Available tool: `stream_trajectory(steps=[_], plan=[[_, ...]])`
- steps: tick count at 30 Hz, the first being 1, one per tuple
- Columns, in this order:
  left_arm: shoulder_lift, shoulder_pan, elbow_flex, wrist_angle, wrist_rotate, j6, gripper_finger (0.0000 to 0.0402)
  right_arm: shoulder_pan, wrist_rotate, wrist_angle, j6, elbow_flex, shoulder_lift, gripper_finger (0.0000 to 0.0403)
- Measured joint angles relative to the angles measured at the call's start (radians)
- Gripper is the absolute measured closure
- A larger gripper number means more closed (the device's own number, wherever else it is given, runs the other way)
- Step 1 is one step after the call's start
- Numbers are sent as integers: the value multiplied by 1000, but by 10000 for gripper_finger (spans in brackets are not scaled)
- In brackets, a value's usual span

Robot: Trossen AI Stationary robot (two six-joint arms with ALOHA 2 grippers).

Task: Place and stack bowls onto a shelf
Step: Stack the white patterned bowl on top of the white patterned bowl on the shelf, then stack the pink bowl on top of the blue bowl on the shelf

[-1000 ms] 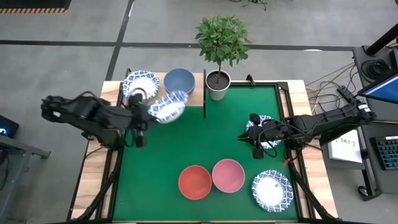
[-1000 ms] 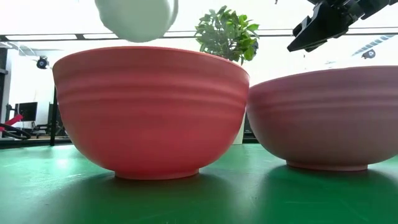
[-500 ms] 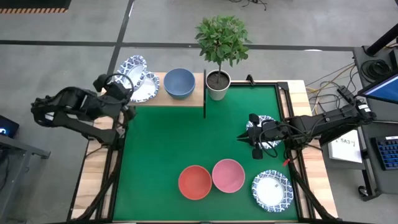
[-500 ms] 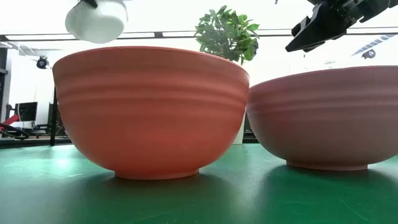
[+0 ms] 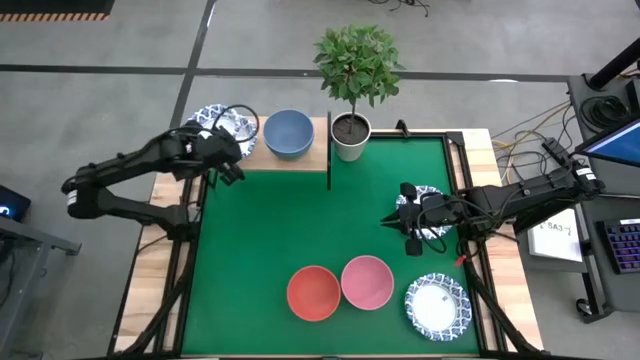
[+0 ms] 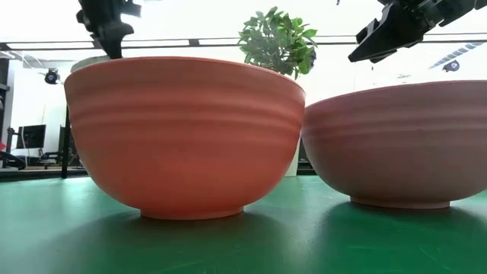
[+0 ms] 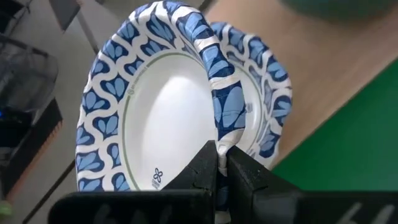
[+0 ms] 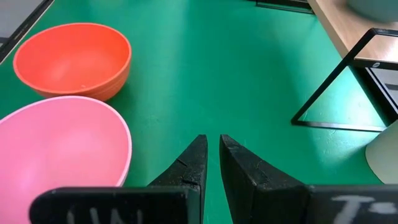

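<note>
On the left, your left tool (image 7: 221,163) is pinched on a patterned plate (image 7: 158,106) over another (image 7: 264,99) on the shelf (image 5: 250,158), beside the blue bowl (image 5: 288,133). Red (image 5: 313,293) and pink (image 5: 367,282) bowls and two patterned plates wait; the right tool (image 8: 212,163), nearly together, holds nothing

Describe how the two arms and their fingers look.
Both are dark, jointed arms with loose black cables along the links. The left gripper and the right gripper each end in two black, wedge-shaped fingers. White lettering sits at the right wrist.
</note>
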Motion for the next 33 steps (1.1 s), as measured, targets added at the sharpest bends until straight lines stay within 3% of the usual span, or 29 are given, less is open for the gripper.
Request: stream_trajectory(steps=[11,22,33], plan=[[80,3,-23,61,0,58,380,0,0,0,-2,0,0,371],[83,4,-14,78,2,59,302,0,0,0,0,0,0,371],[82,4,100,79,19,59,216,0,0,0,8,0,0,371]])
